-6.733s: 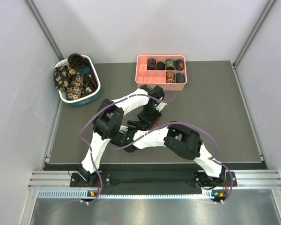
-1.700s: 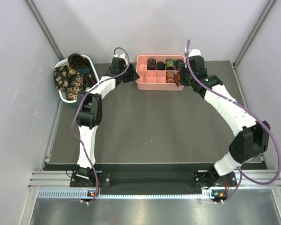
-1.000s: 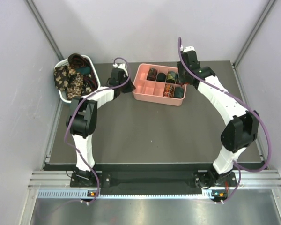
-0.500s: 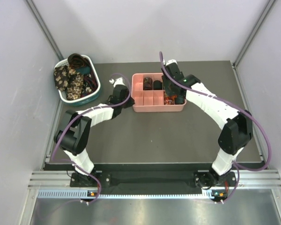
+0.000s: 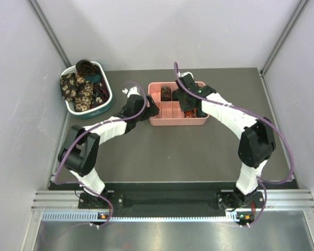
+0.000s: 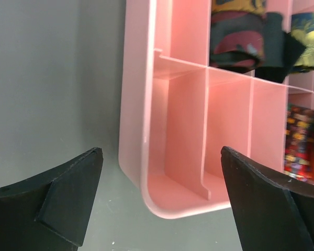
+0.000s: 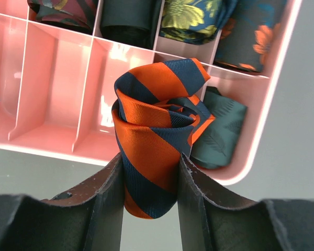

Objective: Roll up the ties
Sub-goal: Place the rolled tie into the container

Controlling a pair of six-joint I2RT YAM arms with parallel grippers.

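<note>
My right gripper (image 7: 149, 159) is shut on a rolled tie with orange and navy stripes (image 7: 146, 104). It holds the coil upright just above the near right part of the pink tray (image 7: 47, 94). Other rolled ties fill compartments: a yellow-flowered one (image 7: 191, 18), a dark one (image 7: 128, 15) and a green one (image 7: 220, 130). My left gripper (image 6: 161, 157) is open wide, its fingers either side of the tray's corner (image 6: 146, 178) without touching it. From above, the left gripper (image 5: 150, 107) sits at the tray's left end and the right gripper (image 5: 191, 110) over the tray (image 5: 172, 123).
A white-and-teal basket (image 5: 97, 112) stands at the back left with unrolled floral and dark ties (image 5: 78, 89) heaped in it. Grey walls close in both sides, and the arms curve inward from their bases at the near edge.
The left gripper has opened at the tray's left end. Over the last second the tray slid nearer and leftward, and the right gripper followed with the striped roll.
</note>
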